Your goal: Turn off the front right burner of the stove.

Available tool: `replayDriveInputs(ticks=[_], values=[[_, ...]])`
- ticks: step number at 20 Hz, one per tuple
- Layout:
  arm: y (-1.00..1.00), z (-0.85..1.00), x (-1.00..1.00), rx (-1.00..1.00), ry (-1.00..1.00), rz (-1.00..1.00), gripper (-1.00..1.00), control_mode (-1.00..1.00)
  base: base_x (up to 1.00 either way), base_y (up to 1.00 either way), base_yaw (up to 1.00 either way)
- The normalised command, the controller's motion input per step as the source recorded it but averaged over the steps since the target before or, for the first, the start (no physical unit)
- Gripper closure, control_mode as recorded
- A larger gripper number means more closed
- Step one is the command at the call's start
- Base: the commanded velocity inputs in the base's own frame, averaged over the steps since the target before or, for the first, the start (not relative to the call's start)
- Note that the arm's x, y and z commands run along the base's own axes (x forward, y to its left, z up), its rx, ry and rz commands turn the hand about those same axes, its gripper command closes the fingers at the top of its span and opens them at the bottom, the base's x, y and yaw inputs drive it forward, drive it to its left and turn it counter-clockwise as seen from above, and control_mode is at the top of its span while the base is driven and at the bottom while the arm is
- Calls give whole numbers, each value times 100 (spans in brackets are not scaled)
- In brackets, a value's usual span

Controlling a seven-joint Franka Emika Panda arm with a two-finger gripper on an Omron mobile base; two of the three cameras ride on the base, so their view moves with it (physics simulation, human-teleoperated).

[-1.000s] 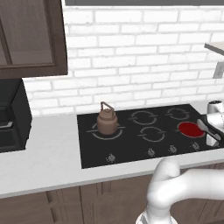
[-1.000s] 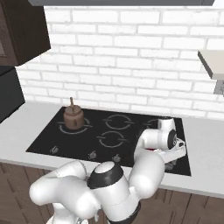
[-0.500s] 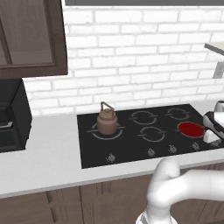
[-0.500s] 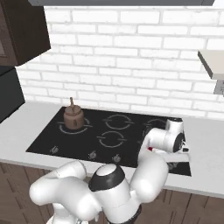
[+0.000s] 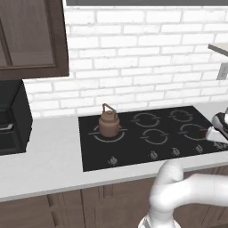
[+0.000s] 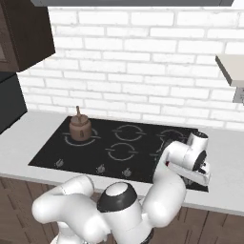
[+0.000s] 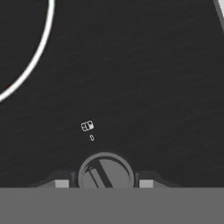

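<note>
Gripper (image 7: 104, 183) spread w/ tips either side of grey knob (image 7: 105, 171) on stove (image 5: 133, 147); front right burner (image 5: 194, 131) centre black. Kettle (image 5: 108, 122) rear left.

The gripper (image 7: 104, 183) sits at the bottom of the hand view, and only the tops of its two fingers (image 7: 61, 181) show above the lower edge. They flank a grey knob (image 7: 105, 171) whose lower part is cut off, so contact cannot be judged. The small mark (image 7: 88, 126) beyond the knob is too small to read. In the left base view the hand (image 5: 219, 127) is cut by the right edge. In the right base view the arm (image 6: 183, 157) covers part of the stove (image 6: 119, 147), including the front right burner (image 5: 194, 131), whose centre there is hidden. The left appliance (image 5: 11, 118) is cut by the left edge.
</note>
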Motion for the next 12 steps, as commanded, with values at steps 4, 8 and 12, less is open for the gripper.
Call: replayDriveInputs(ticks=[4, 8, 12], values=[[-9, 0, 0, 32, -9, -74, 100, -100, 0, 0, 0], [-8, 0, -13, 16, -2, -46, 100, -100, 0, 0, 0], [-2, 0, 0, 2, -1, 0, 100, -100, 0, 0, 0]])
